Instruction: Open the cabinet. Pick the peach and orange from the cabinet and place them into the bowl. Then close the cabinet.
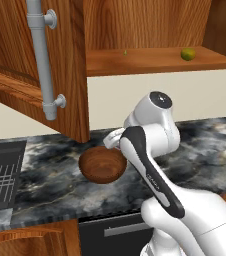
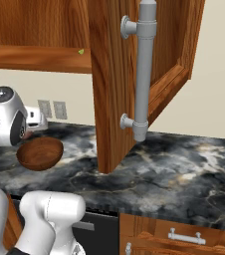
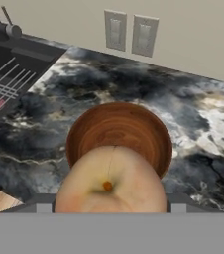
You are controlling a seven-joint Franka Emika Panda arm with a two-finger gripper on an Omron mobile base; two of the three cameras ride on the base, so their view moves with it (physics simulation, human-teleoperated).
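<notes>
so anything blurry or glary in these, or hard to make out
Hand view: the peach sits very close and looks soft, hiding the tool tips; the bowl beyond is sharp. Left base view: the orange is small on the cabinet shelf. Right base view: even light, no glare.

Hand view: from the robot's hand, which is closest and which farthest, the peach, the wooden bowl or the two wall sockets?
1. The peach: held between the fingers of the hand, at the bottom of the view.
2. The bowl: on the counter just beyond the peach, mid-view.
3. The wall sockets: on the wall behind the counter, at the top.
</notes>
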